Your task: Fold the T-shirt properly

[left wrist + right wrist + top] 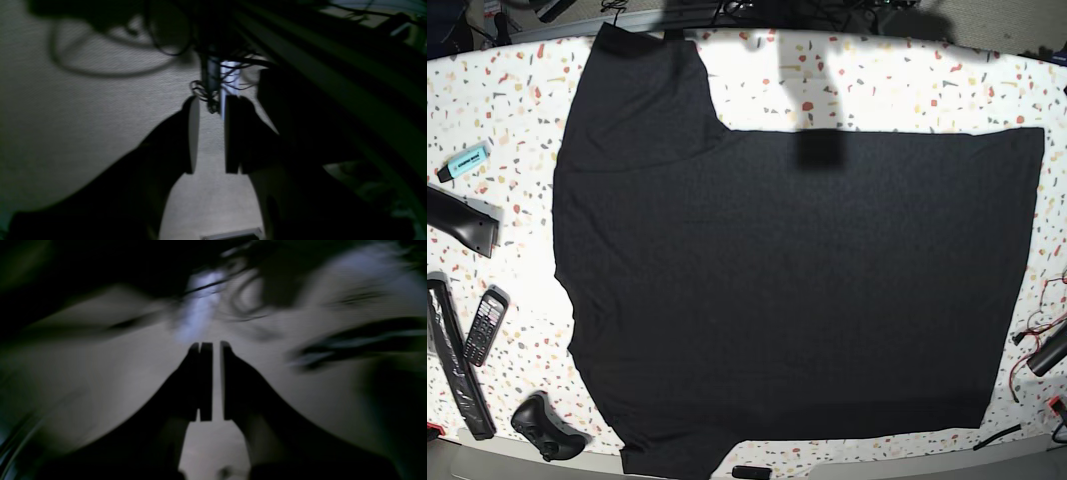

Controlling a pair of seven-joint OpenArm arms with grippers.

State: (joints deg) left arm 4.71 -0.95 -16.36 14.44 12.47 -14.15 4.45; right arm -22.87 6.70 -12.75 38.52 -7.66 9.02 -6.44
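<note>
Black T-shirt [797,290] is lying flat across the table [877,85], long axis left-right; both claws out of base view, left claw [210,133] gapped and empty, right claw [213,380] nearly closed and empty.

A: What fills the middle?
B: A large plain black cloth T-shirt [797,290], spread flat on the white speckled surface [877,85].
A: And at nine o'clock?
B: A turquoise marker pen [465,161]; lower, a black keypad handset [485,326]; at seven, a black game controller [547,427].
</note>
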